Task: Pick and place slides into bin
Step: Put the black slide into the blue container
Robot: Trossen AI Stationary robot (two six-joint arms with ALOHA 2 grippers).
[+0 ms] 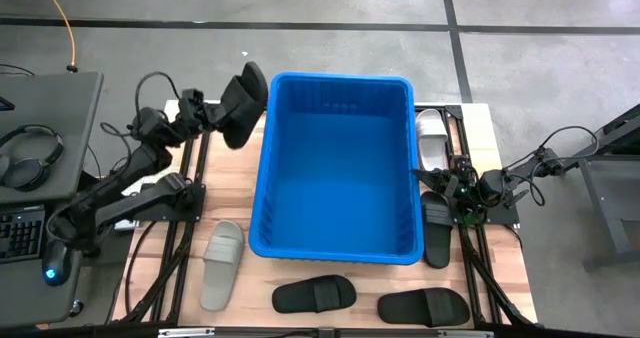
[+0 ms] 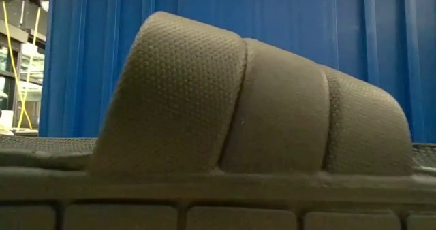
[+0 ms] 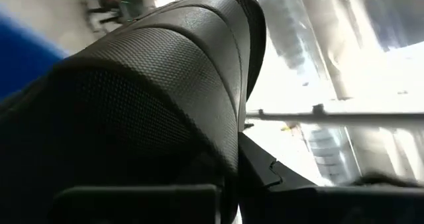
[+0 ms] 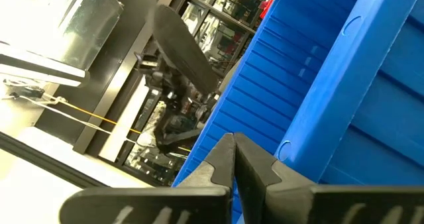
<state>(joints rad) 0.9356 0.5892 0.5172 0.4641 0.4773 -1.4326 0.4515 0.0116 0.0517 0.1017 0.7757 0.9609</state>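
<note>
Black rubber fills my left hand (image 1: 228,118): it is clenched on one black slide (image 1: 243,103) and holds it up in the air. In the high view the slide hangs just beside the far left corner of the blue bin (image 1: 336,248), right at the rim but not over the open part yet. Its long side runs about the same way as the bin's left wall. So the bin lies to the right of my hand, and I think a short push that way would put the slide above the hole. Then I could let go.

The bin looks empty inside to me. I think this is the first slide to go in.

My right hand (image 1: 466,192) is pinched closed with nothing in it. It waits at the right side of the bin, close to the wall.

More slides lie on the table (image 1: 235,203). A grey slide (image 1: 221,263) rests at the near left corner of the bin. Two black slides (image 1: 314,294) lie in front of it. A white slide (image 1: 432,138) and another black one (image 1: 436,233) lie along the right wall, next to my right hand. That hand is nearer to those two.
</note>
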